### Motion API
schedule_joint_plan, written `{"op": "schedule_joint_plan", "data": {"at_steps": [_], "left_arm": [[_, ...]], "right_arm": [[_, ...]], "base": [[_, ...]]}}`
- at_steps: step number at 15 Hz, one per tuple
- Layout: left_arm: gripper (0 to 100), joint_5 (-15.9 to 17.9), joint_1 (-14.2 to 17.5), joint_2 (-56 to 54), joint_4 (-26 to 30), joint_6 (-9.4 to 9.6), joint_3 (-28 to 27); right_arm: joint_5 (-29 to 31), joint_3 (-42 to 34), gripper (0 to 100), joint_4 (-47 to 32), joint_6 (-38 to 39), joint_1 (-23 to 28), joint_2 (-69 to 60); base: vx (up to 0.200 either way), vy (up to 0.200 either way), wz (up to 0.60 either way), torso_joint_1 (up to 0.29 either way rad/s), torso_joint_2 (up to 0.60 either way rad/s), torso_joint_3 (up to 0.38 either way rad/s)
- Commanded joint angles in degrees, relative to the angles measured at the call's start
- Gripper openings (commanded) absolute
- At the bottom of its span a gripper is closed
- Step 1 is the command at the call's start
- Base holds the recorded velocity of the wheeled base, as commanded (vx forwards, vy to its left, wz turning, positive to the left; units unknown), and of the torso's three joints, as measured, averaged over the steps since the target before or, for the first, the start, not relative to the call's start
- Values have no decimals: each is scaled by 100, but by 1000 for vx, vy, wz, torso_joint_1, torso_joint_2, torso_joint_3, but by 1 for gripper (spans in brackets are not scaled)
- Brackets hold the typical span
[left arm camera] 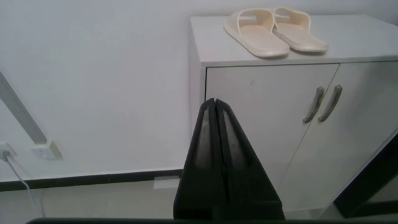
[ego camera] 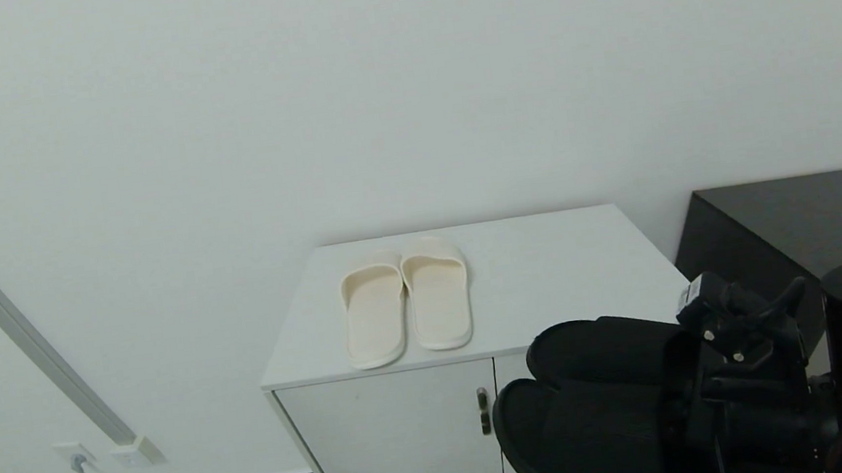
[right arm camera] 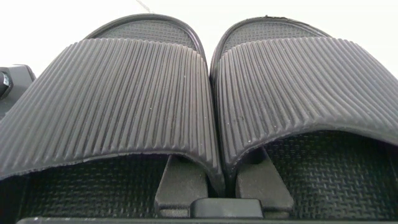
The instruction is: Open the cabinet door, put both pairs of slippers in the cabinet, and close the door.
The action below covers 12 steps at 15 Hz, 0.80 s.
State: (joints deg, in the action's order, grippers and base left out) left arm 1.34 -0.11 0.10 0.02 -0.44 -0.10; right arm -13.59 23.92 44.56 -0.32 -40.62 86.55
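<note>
White wall [ego camera: 369, 74] backs a low white cabinet [ego camera: 553, 268] whose two doors [ego camera: 406, 439] are closed, their handles [ego camera: 483, 410] side by side at the seam. On its top, toward 9 o'clock, the cream slippers [ego camera: 437, 303] lie side by side, touching, with their heels at the front edge. At 4 o'clock in the head view the black slippers [ego camera: 601, 391] are held together in the air in front of the cabinet's right door. The right gripper [right arm camera: 222, 186] clamps their adjoining inner walls, one finger [right arm camera: 180, 186] inside each slipper under its ribbed strap. The left gripper [left arm camera: 215, 109] hangs at 8 o'clock of the cabinet, its fingers pressed together on nothing, pointing at the cabinet's side edge. A dark table [ego camera: 812, 212] stands at 3 o'clock of the cabinet, and a wall socket [ego camera: 74, 456] sits low at 8 o'clock.
</note>
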Motion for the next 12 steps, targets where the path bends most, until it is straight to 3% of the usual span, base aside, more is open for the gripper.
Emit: {"op": "schedule_joint_plan", "data": {"at_steps": [1,7,8,12], "left_arm": [[0,-2,2,8,-2,0,1],[0,7,2,8,-2,35,1],[100,7,2,8,6,26,1],[100,-20,2,8,-2,-35,1]], "right_arm": [[-3,-1,0,0,-3,-7,2],[15,-107,0,132,-91,-25,-86],[6,-98,0,132,-91,-25,-77],[-3,-80,0,132,-91,-25,-104]], "base": [[0,0,0,-163,378,207],[0,0,0,-188,430,242],[0,0,0,-232,554,315],[0,0,0,-220,548,317]]}}
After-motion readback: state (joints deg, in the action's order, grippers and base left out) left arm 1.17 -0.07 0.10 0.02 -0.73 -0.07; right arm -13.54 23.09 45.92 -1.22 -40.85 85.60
